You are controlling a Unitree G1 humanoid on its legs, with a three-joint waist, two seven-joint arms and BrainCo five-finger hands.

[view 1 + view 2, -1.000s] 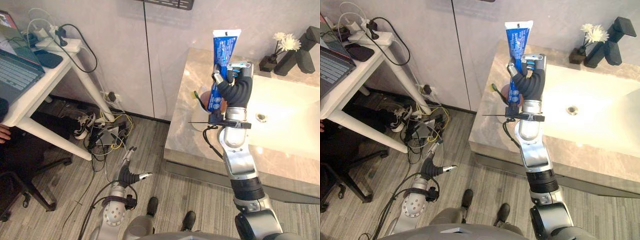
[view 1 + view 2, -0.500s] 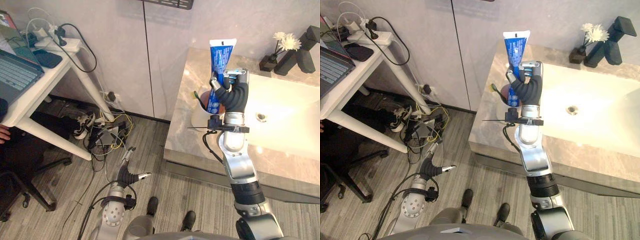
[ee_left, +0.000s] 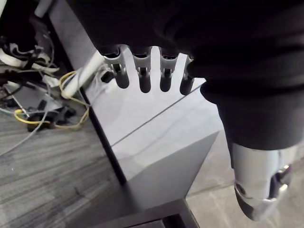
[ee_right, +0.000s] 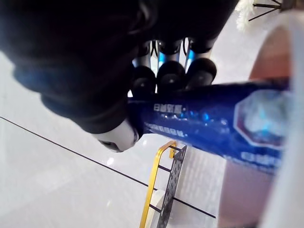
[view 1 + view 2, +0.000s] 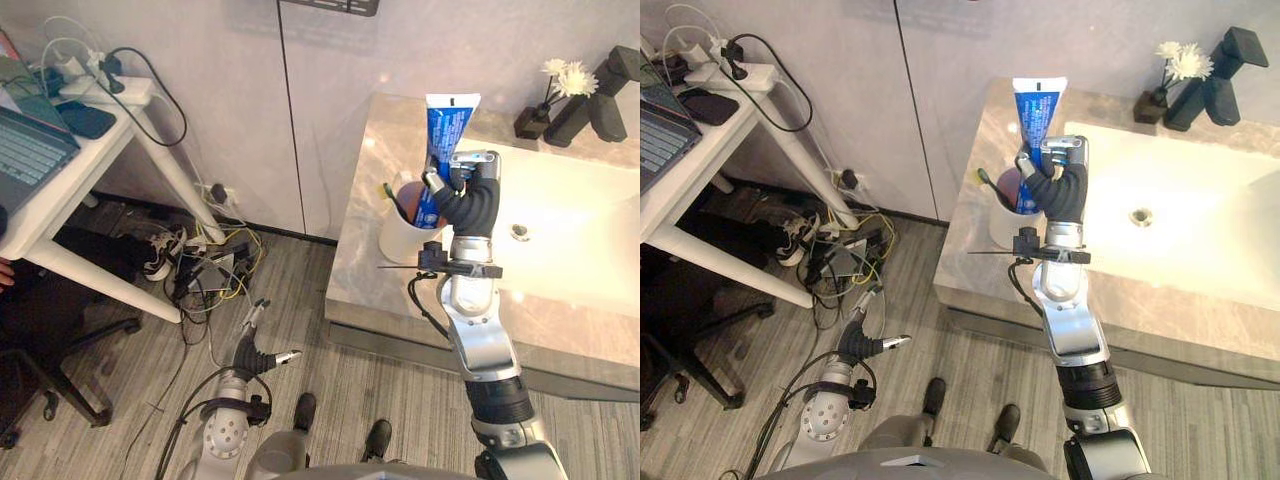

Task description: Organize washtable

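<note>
- Marble desk with one sink takes the frame's right; one black faucet and one flower vase stand at upper right.
- One white cup holds one toothbrush.
- Right hand is curled round one upright blue toothpaste tube, lower end at the cup's mouth.
- Left hand hangs at lower left, fingers straight.

The surface looks like polished stone: beige marble veining, pretty glossy. The toothpaste tube is shiny blue plastic, and the cup is a smooth matt white. The sink basin is gloss white, the faucet matt black. The floor — grey wood-grain planks.
</note>
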